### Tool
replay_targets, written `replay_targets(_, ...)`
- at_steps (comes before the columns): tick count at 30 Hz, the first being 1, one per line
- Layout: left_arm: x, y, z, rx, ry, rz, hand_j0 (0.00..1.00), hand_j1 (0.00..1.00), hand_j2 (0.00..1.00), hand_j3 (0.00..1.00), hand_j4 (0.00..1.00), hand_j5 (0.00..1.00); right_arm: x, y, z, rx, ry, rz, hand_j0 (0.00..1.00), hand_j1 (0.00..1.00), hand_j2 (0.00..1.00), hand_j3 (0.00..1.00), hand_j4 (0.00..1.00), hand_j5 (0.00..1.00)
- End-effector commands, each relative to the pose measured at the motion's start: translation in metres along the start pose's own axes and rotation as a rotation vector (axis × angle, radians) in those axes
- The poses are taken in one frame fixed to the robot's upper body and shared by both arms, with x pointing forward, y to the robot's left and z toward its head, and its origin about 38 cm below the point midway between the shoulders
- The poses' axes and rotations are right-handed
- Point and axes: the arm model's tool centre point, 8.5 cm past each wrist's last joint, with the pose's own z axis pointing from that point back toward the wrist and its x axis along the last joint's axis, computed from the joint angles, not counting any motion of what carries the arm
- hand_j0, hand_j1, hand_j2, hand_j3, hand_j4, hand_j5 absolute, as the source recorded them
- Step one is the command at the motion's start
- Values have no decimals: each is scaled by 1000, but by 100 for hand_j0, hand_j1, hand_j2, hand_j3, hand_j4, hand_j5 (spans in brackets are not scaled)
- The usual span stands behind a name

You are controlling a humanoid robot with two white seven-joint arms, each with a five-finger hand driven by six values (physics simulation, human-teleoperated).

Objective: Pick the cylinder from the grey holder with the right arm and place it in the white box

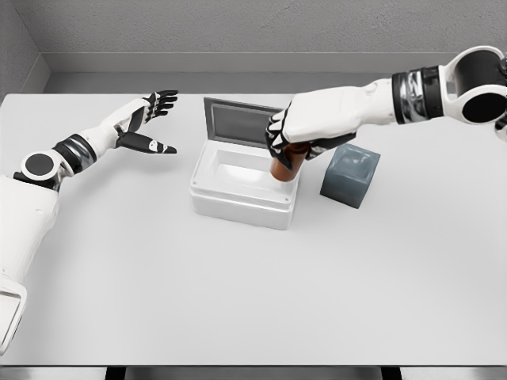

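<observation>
Cylinder: brown, gripped in curled fingers of right hand, over white box at its 3 o'clock rim. Grey holder: vacated, 3 o'clock of box. Step: placing. Next, likely: lower into cavity, release. Left hand: spread, idle, 9 o'clock.

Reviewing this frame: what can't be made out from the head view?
- Top of the brown cylinder: covered by the right hand, head view.
- Recess of the grey holder: shaded, depth unclear.
- Right arm's shoulder: cut off by the right edge.
- Left hand, open over the table: palm side turned away.
</observation>
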Motion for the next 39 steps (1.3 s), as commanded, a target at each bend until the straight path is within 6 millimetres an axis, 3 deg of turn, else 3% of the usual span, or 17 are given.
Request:
replay_targets(1,1,1,0,4,-5,6,100,100,100,100,100,100,-2,-1,0,-3,5,-5,34,34,34,34,34,34)
replay_targets(6,1,1,1,5,-4,5,100,100,100,100,100,100,-3,0,-3,-3,3,-9,35,35,35,35,35,35)
replay_targets(13,1,1,0,4,-5,6,100,100,100,100,100,100,-4,-3,-1,-19,9,-9,65,65,65,65,65,65)
replay_targets(17,1,0,0,2,-3,5,100,100,100,100,100,100,-3,-1,-1,-19,7,-11,73,73,73,73,73,73)
replay_targets(24,1,0,0,2,-3,5,100,100,100,100,100,100,-5,-1,2,-17,18,-6,78,78,78,78,78,78)
replay_targets(25,1,0,0,2,-3,5,100,100,100,100,100,100,-3,-4,3,-23,16,8,86,86,86,86,86,86)
replay_targets(27,0,1,0,3,-3,4,100,100,100,100,100,100,11,-18,3,-52,-17,47,93,93,93,93,93,93)
replay_targets(31,0,1,1,3,-1,5,100,100,100,100,100,100,41,-51,24,-137,-51,152,93,93,93,93,93,93)
replay_targets(35,0,0,0,1,-3,4,100,100,100,100,100,100,41,-65,44,-204,-22,167,91,91,91,91,91,91)
replay_targets(39,1,-2,-2,-5,-3,-1,100,100,100,100,100,100,37,-66,59,-233,9,161,90,90,90,90,90,90)
